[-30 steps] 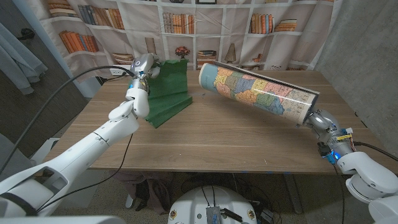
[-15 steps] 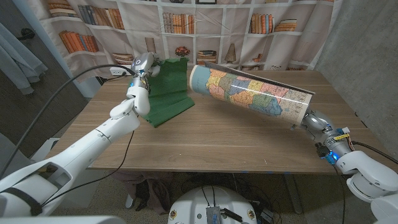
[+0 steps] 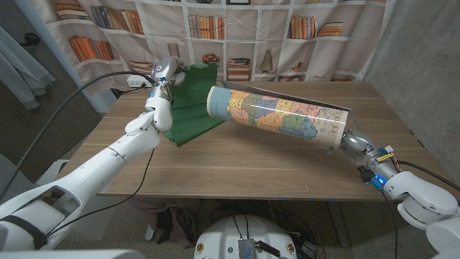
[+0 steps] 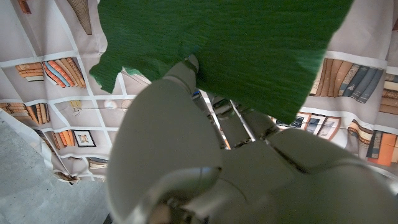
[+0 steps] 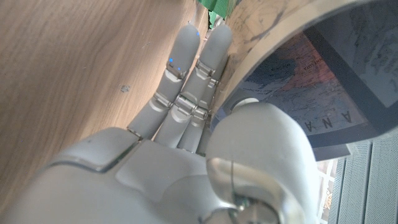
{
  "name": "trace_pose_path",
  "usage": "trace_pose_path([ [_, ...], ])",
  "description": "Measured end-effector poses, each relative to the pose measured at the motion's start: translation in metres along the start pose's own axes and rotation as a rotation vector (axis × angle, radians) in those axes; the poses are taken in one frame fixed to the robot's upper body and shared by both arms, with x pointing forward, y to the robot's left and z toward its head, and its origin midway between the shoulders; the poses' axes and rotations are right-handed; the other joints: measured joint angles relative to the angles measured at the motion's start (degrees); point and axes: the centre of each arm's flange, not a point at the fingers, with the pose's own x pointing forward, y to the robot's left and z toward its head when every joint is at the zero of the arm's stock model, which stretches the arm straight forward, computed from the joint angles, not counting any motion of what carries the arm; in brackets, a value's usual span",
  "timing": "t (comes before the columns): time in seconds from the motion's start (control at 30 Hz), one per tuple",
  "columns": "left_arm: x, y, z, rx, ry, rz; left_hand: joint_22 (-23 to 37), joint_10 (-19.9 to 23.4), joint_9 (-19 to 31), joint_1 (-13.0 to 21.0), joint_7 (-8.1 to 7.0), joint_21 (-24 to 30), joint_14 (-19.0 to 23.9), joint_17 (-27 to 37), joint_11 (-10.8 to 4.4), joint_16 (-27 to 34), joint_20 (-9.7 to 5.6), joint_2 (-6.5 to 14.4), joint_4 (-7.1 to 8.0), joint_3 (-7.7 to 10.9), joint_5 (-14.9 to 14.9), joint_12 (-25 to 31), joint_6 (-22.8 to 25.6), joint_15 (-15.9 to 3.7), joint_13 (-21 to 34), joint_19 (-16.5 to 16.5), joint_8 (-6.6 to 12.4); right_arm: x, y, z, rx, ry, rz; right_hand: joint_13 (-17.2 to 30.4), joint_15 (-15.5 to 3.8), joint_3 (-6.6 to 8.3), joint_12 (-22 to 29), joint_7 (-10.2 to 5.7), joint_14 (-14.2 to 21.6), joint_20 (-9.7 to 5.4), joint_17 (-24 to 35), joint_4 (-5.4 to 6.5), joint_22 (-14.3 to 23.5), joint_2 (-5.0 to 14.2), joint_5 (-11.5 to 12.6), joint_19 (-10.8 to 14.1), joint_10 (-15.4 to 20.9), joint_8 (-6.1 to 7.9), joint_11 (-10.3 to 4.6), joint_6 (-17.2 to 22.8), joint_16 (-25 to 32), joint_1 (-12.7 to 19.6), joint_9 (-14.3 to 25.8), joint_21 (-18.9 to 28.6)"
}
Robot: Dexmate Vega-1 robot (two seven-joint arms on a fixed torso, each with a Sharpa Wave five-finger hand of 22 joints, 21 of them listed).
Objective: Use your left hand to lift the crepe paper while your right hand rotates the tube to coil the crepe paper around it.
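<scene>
gripping the map-printed tube [image 3: 277, 115] by its end, right hand [image 3: 353, 142]; left hand [image 3: 166, 78] pinching raised green crepe paper [image 3: 192, 104]

wooden table [image 3: 237, 162] | bookshelf-print backdrop [image 3: 251, 29] | grey curtain [image 3: 21, 65]

My head camera looked down over the bench [image 3: 237, 162]; each wrist camera sat close behind its own fingers [image 5: 186, 74], sharing the tube [image 3: 277, 115] and green paper [image 4: 236, 43].
</scene>
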Motion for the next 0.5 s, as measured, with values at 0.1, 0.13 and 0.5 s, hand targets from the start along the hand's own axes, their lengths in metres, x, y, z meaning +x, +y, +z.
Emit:
trace_pose_path([
  [0.1, 0.0, 0.0, 0.001, -0.005, -0.005, -0.003, 0.0, 0.0, 0.0, 0.0, 0.0, 0.0, 0.0, 0.1, 0.0, 0.0, 0.11, 0.0, 0.0, 0.0, 0.0, 0.0, 0.0, 0.0, 0.1, -0.1, 0.0, 0.002, 0.001, -0.001, -0.002, 0.007, 0.011, 0.0, 0.0, 0.0, 0.0, -0.05, 0.0, 0.0, 0.0, 0.0, 0.0, -0.02, 0.0, 0.0, 0.0, -0.01, 0.0, 0.1, 0.0, 0.4, 0.0, 0.3],
  [0.13, 0.001, 0.0, 0.001, -0.005, -0.007, -0.004, 0.0, 0.0, 0.0, 0.0, 0.0, 0.0, 0.0, 0.1, 0.0, 0.0, 0.21, 0.0, 0.0, 0.0, 0.0, 0.0, 0.0, 0.0, 0.1, -0.2, 0.0, 0.002, 0.002, -0.001, -0.002, 0.009, 0.015, 0.0, 0.0, 0.0, 0.0, -0.06, 0.0, 0.0, 0.0, 0.0, 0.0, -0.02, 0.0, 0.0, 0.0, -0.05, 0.0, 0.1, 0.0, 0.4, 0.0, 0.3],
  [0.5, 0.01, 0.002, 0.013, -0.005, -0.058, -0.011, 0.0, 0.0, 0.1, 0.0, 0.0, 0.8, 0.0, 0.4, 0.0, -0.2, 0.1, 0.0, 0.0, 0.0, 0.0, -0.2, 0.0, 0.0, 0.0, -0.5, 0.0, 0.009, 0.006, -0.006, -0.01, 0.035, 0.042, 0.2, 0.01, 0.0, 0.0, -0.06, 0.0, 0.0, 0.1, 0.0, 0.0, -0.02, -0.2, 0.0, 0.0, -0.12, 0.0, 0.1, 0.0, 0.4, -0.1, 0.3],
])
